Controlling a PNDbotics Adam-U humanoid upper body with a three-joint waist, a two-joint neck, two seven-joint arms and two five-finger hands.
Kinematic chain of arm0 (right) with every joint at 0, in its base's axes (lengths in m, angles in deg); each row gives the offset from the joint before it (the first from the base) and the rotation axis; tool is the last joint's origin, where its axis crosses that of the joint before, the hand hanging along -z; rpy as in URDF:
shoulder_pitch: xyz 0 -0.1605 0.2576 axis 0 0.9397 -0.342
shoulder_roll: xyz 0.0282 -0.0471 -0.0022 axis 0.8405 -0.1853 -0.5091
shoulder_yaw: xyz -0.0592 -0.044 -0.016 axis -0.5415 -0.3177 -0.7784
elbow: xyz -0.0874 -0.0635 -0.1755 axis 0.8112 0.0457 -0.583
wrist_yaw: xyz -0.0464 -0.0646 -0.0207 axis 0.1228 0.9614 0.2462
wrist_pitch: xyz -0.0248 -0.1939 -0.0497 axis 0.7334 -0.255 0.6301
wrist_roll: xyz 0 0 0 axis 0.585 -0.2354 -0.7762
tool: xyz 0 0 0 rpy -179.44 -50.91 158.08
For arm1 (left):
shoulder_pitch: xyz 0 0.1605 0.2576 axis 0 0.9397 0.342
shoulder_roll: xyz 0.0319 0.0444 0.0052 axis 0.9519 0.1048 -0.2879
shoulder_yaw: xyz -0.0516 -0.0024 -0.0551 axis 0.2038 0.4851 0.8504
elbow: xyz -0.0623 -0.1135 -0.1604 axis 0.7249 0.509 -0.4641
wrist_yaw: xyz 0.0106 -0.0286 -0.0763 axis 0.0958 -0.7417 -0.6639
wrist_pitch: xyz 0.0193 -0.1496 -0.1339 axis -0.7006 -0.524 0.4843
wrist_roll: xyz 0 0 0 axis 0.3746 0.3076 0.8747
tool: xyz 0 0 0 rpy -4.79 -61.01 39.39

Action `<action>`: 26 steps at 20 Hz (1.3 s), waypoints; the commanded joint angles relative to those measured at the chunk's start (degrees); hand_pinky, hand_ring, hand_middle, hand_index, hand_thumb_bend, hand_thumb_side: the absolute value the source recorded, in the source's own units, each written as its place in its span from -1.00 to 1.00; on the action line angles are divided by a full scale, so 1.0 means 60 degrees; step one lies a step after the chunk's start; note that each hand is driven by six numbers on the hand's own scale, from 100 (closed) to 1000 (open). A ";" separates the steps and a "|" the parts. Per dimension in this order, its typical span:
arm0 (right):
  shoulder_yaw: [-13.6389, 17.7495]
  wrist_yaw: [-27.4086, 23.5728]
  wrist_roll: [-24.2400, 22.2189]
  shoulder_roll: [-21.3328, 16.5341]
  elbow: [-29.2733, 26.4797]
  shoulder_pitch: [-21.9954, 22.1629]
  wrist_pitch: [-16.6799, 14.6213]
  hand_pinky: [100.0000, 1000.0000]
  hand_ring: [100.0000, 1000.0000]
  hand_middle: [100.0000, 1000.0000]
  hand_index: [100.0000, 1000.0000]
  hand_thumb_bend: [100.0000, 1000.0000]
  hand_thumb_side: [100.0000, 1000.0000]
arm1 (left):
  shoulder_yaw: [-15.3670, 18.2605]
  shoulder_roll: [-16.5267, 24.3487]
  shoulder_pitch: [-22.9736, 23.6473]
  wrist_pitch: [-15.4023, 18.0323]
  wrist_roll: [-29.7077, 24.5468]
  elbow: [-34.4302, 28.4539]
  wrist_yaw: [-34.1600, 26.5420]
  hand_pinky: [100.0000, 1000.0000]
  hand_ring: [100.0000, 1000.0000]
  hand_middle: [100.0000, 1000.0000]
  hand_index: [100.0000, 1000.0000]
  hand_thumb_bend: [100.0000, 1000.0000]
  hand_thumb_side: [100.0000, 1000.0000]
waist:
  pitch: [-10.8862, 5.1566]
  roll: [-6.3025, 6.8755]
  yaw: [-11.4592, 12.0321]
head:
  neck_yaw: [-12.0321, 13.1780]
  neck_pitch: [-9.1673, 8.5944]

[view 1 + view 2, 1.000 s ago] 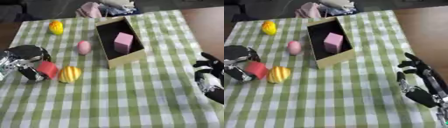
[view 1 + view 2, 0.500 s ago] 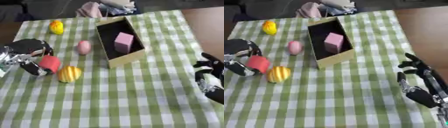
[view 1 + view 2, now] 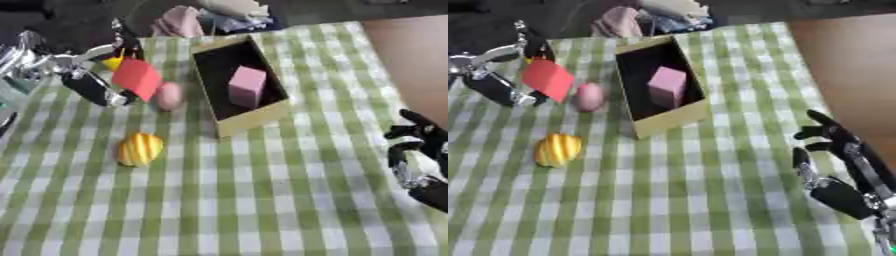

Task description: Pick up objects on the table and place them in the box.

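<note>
Up in the upper left of the left eye view, the left hand [image 3: 74, 70] has its fingers curled round a red block [image 3: 137, 78], which hangs tilted above the worktop [image 3: 262, 200] with its green-and-white checked cloth. Just right of the block lies a pink egg-shaped thing [image 3: 169, 96], beside the left wall of the box [image 3: 254, 117]. The box is open at the top, set askew in the upper middle of the frame, and a pink block [image 3: 247, 86] stands inside it. A small yellow thing [image 3: 114, 62] peeks out behind the red block, partly hidden. Lower left of the box, well apart from it, a yellow-and-orange striped thing [image 3: 140, 149] lies on the cloth. At the right edge the right hand [image 3: 418, 160] shows with fingers spread and relaxed, holding nothing. Some bunched cloth [image 3: 179, 21] lies at the far edge of the worktop.

Over in the right eye view, the layout is the same, set a little further left. The right hand shows more fully in the lower right, fingers pointing up and apart, over the right edge of the checked cloth. The red block sits between the left hand's dark fingers at the upper left, near the pink egg-shaped thing.
</note>
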 commanded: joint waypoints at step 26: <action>-0.0324 -0.0339 -0.0401 0.0209 -0.0088 -0.0254 -0.0131 0.42 0.76 0.32 0.97 -1.00 -0.18 | -0.1686 -0.2711 -0.2096 0.0501 0.0612 0.3078 0.1192 0.44 0.26 0.29 0.59 -0.94 -0.72 | -0.0134 -0.0114 -0.0734 | 0.0370 -0.0337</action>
